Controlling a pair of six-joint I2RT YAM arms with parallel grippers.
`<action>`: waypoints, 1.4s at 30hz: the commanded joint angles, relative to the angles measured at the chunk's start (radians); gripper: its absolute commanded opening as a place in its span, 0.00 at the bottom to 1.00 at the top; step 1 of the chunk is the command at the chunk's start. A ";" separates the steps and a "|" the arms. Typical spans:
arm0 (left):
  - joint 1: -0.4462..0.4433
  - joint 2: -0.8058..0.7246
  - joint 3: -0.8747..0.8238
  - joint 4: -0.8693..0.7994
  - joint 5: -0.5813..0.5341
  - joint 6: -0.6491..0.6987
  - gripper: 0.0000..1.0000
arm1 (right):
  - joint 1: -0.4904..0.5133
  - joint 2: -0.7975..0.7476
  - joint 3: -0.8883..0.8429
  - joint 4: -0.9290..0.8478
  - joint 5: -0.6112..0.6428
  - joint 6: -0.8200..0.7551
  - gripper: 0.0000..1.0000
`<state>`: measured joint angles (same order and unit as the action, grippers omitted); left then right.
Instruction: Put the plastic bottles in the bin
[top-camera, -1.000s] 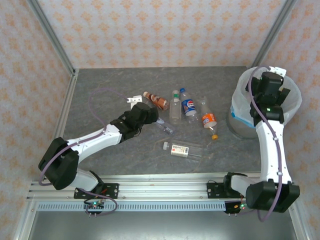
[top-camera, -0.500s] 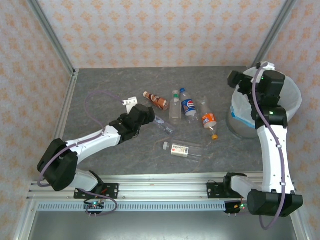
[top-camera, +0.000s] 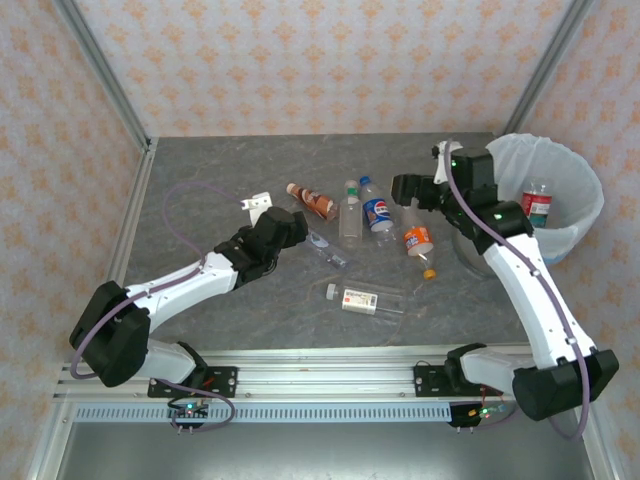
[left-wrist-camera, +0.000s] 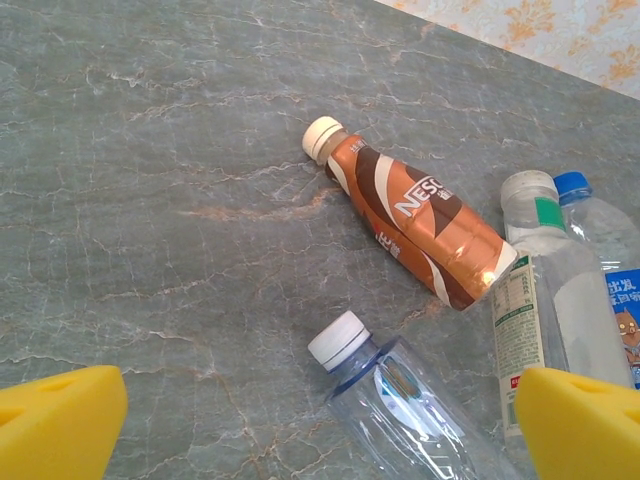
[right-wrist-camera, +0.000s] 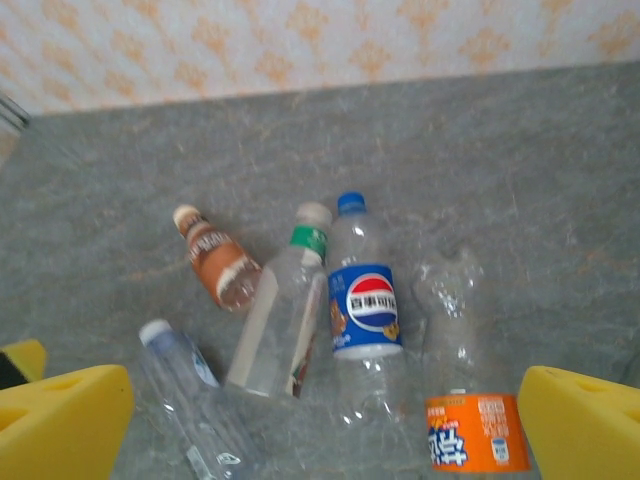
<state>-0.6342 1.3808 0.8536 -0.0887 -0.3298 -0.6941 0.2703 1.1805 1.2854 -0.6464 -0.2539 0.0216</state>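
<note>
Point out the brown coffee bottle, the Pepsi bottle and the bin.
brown plastic coffee bottle (left-wrist-camera: 415, 215): left wrist view, on its label.
clear blue-labelled Pepsi bottle (right-wrist-camera: 365, 305): right wrist view, on its label.
round light-blue bag-lined bin (top-camera: 598, 205): top external view, on its right rim.

Clear glossy plastic bottles (top-camera: 373, 300); matt marbled stone-look table (top-camera: 220, 310).
</note>
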 joint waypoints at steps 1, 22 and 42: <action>0.007 -0.021 -0.013 -0.024 -0.031 -0.029 1.00 | 0.007 0.053 -0.035 -0.047 0.080 0.000 0.99; 0.011 -0.039 -0.004 -0.088 -0.062 -0.061 1.00 | 0.069 0.539 0.114 -0.087 0.369 -0.003 0.94; 0.012 -0.064 -0.021 -0.112 -0.092 -0.065 1.00 | -0.028 0.722 0.196 -0.159 0.305 -0.101 0.81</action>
<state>-0.6319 1.3304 0.8421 -0.1768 -0.3756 -0.7368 0.2543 1.8793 1.4525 -0.7673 0.0753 -0.0414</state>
